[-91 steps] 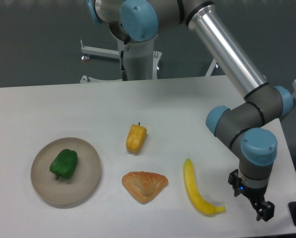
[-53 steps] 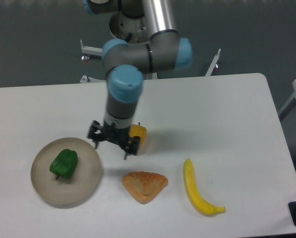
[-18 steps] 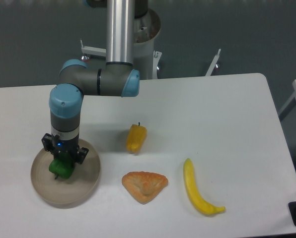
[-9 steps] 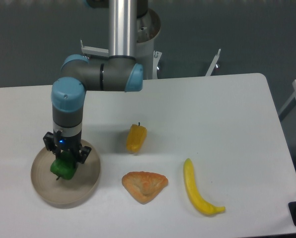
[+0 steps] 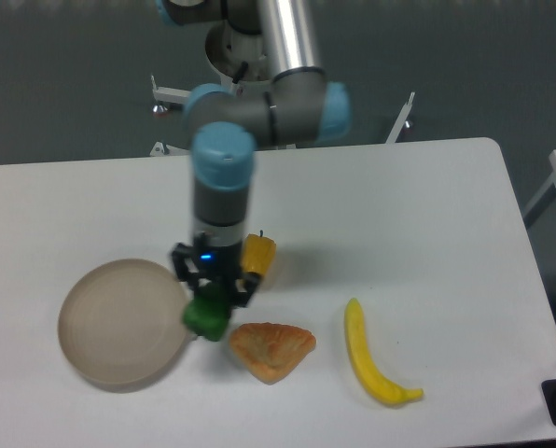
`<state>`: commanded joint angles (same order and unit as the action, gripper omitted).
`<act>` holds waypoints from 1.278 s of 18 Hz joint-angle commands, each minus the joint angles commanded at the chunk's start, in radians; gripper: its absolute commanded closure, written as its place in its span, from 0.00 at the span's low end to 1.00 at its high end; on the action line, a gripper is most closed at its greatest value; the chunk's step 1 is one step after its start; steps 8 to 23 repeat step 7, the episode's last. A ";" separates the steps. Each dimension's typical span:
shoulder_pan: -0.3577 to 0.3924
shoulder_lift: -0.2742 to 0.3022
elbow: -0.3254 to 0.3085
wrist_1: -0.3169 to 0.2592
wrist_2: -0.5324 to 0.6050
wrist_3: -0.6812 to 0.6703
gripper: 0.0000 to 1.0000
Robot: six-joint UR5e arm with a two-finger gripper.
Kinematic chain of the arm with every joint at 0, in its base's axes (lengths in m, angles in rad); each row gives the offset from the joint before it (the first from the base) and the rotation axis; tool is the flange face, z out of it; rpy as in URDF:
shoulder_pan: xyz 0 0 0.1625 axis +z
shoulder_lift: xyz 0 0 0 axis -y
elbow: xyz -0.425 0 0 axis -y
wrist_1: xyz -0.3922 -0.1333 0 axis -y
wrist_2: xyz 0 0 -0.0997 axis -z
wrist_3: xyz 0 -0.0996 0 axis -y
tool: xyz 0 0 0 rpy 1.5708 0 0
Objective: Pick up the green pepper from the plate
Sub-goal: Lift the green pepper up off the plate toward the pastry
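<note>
My gripper (image 5: 213,301) is shut on the green pepper (image 5: 206,316), a small glossy dark-green lump, and holds it just right of the plate's rim, higher than the pastry. The plate (image 5: 101,322), a round beige-grey dish with a raised rim, lies at the front left with nothing on it. My arm comes down from the back, and its wrist stands above the pepper.
A yellow-orange pepper (image 5: 258,259) lies just right of my gripper, partly hidden by it. A triangular pastry (image 5: 272,350) lies at the front, well below the height of the green pepper. A banana (image 5: 376,367) lies to the front right.
My gripper has carried the green pepper off the plate and to the right, higher than the pastry. The plate now holds nothing. The arm has swung right.
</note>
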<state>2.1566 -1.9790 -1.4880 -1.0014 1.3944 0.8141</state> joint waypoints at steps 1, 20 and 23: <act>0.015 0.005 0.002 -0.029 0.008 0.043 0.64; 0.078 0.011 0.008 -0.066 0.078 0.192 0.64; 0.078 0.011 0.008 -0.066 0.078 0.192 0.64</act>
